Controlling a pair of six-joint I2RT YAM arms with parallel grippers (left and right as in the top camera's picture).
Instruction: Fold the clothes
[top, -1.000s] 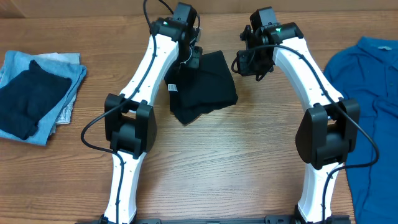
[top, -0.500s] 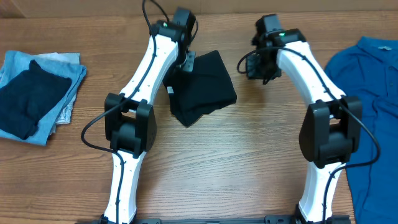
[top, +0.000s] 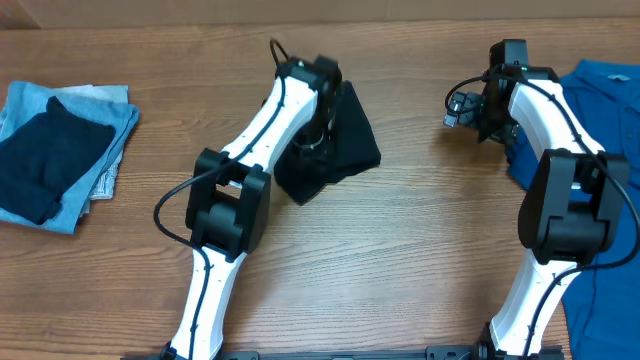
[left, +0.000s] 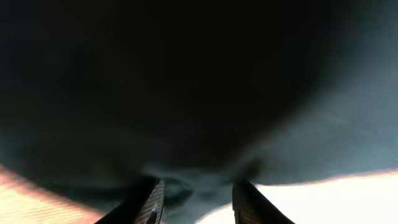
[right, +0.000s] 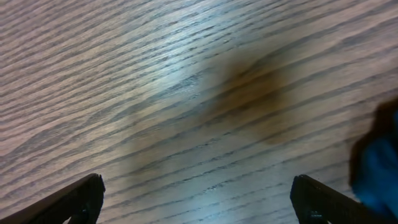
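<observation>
Lying a little behind the middle of the bench (top: 400, 260), the black shirt (top: 350, 150) is gathered into a compact, roughly square bundle of several layers, its lower corner jutting toward the robot. Judged by this shape, its folding is finished or nearly so. The left arm reaches over the bundle's left part, and the left fingers (left: 149, 202) stand only narrowly parted directly upon the dark cloth, which fills the left wrist view. A low ridge of fabric lies at the tips, but whether any of it is pinched cannot be told. Such a low, close posture suits pressing or letting go of a fold rather than carrying the garment. The right fingers (right: 78, 199) are spread wide over bare wood with nothing between them, well apart from the black bundle and just beside the blue shirt (top: 615, 95), whose edge shows at the right margin of the right wrist view. That garment lies spread and unfolded along the right edge of the bench, partly out of frame, so the wide spread reads as readiness to take it up as the next item. At the far left rests a folded pile (top: 60, 150), a dark piece upon light blue cloth, set aside out of both arms' way.
</observation>
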